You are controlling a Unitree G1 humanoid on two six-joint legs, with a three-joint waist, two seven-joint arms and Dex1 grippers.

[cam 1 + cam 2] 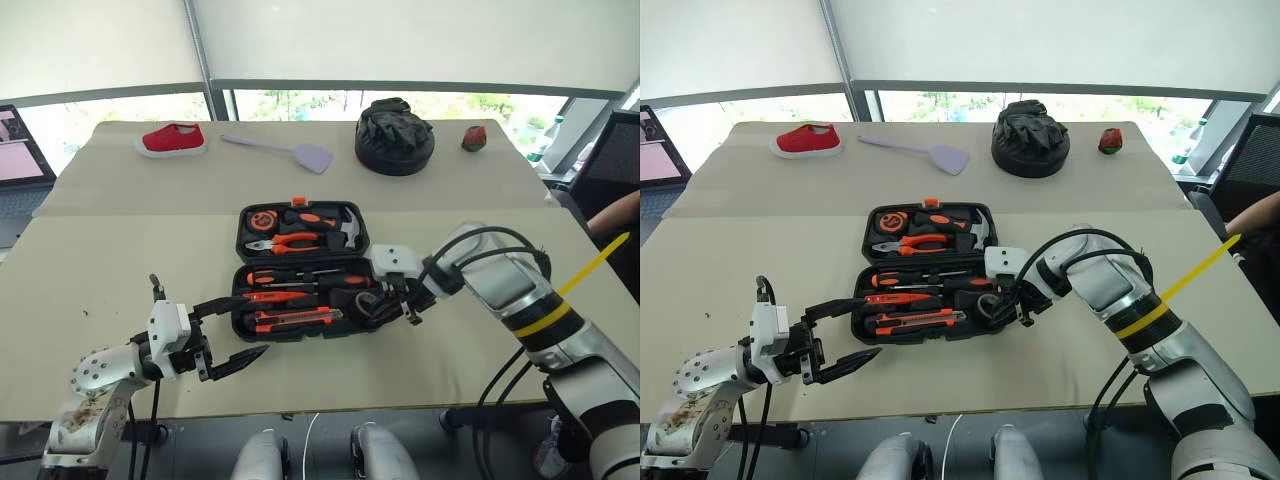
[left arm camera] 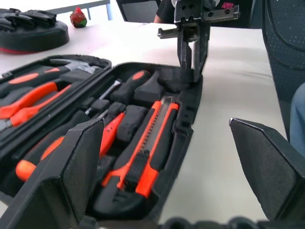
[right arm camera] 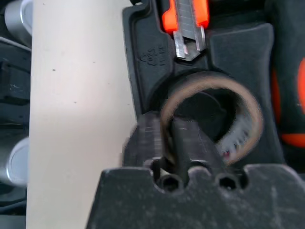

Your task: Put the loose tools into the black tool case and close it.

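Black plastic hinged tool case point(image 1: 300, 280) is lying open, tools slotted; right gripper point(image 3: 178, 138) is pinching the dark tape roll point(image 3: 214, 114) into place; left gripper point(image 1: 225, 335) is gaping empty.

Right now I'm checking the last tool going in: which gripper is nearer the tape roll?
Right. The right gripper is at the tape roll, one finger through its ring, in the tool case. The left gripper hangs open off the case's opposite end.

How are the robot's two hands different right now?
The left end effector hangs over the table in front of the black tool case, fingers spread wide and empty. The right end effector dips into the case's right end at the small dark tape roll, fingers close together. Both have black fingers.
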